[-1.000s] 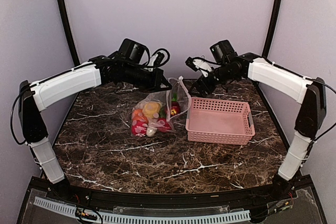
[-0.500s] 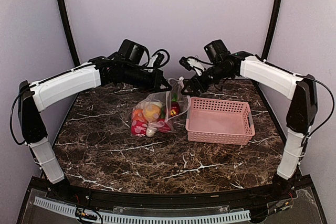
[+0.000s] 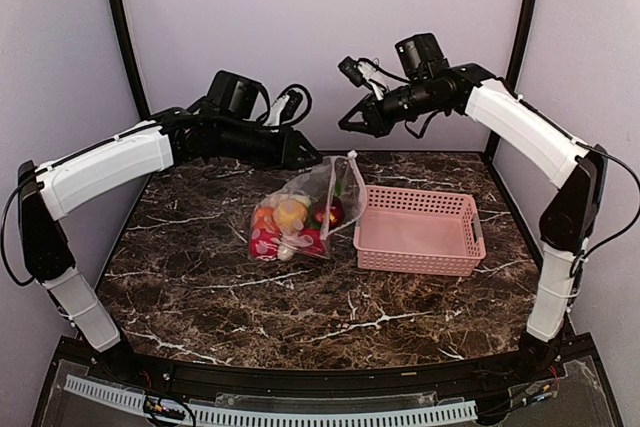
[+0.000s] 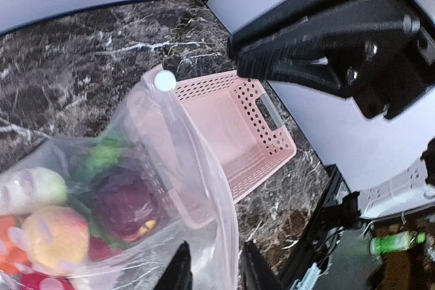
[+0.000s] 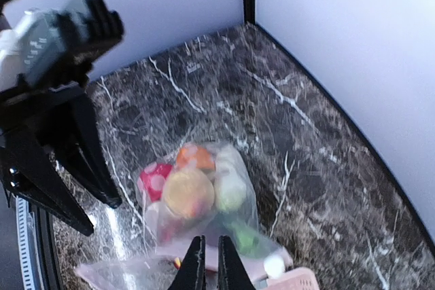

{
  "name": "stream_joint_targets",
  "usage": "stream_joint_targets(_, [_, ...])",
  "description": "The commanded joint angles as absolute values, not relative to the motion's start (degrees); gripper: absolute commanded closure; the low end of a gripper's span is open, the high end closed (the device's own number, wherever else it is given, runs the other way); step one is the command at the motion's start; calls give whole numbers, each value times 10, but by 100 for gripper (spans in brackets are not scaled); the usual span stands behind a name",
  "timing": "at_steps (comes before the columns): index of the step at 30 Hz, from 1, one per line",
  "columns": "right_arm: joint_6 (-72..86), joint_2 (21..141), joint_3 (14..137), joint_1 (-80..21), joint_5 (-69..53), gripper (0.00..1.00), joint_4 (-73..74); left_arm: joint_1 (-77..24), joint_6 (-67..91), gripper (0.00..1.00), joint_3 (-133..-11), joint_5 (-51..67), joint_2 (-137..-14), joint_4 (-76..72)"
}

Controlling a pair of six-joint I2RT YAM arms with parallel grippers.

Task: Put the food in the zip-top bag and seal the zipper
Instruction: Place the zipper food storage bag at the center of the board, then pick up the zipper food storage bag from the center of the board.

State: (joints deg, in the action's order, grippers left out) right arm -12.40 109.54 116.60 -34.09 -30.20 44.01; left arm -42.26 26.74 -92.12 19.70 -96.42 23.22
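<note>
left gripper (image 4: 214, 273) fingers slightly apart around zip-top bag (image 4: 194, 168) edge, not clamping; right gripper (image 5: 211, 266) pinched closed, empty; food (image 3: 290, 215) sits inside bag beside pink basket (image 3: 415, 259)

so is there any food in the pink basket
No, the basket shows only its bare pink floor; the food sits inside the bag.
</note>
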Motion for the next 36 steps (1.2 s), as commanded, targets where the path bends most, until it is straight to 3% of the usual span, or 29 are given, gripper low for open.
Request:
stream_joint_targets(1, [-147, 1077, 1186, -365, -332, 92, 419, -420, 209, 64, -888, 173, -865, 178])
stream_joint_targets(2, [-149, 1085, 1183, -370, -319, 92, 422, -420, 199, 64, -879, 163, -855, 175])
stream_joint_targets(5, [-137, 1096, 1177, -374, -313, 91, 443, -420, 162, 76, -842, 140, -828, 162])
stream_joint_targets(8, [-141, 1066, 1133, -373, -273, 76, 431, -419, 159, 77, -838, 133, -835, 183])
stream_joint_targets(13, [-138, 991, 1050, -334, -222, 63, 420, -419, 153, 65, -837, 102, -846, 202])
stream_joint_targets(15, [-123, 961, 999, -311, -222, 51, 402, -419, 147, 60, -839, 91, -849, 204])
stream_joint_targets(19, [-84, 929, 893, -279, -251, 44, 379, -419, 141, 52, -852, 72, -857, 207])
stream_joint_targets(22, [-67, 925, 829, -277, -269, 42, 351, -419, 146, 36, -852, 64, -859, 204])
stream_joint_targets(24, [-60, 941, 816, -276, -272, 42, 343, -419, 153, 32, -847, 60, -857, 198])
stream_joint_targets(32, [-34, 1033, 861, -268, -289, 44, 345, -419, 173, 32, -819, 60, -838, 198])
stream_joint_targets(36, [-31, 1066, 876, -265, -290, 51, 343, -419, 175, 32, -801, 58, -823, 200])
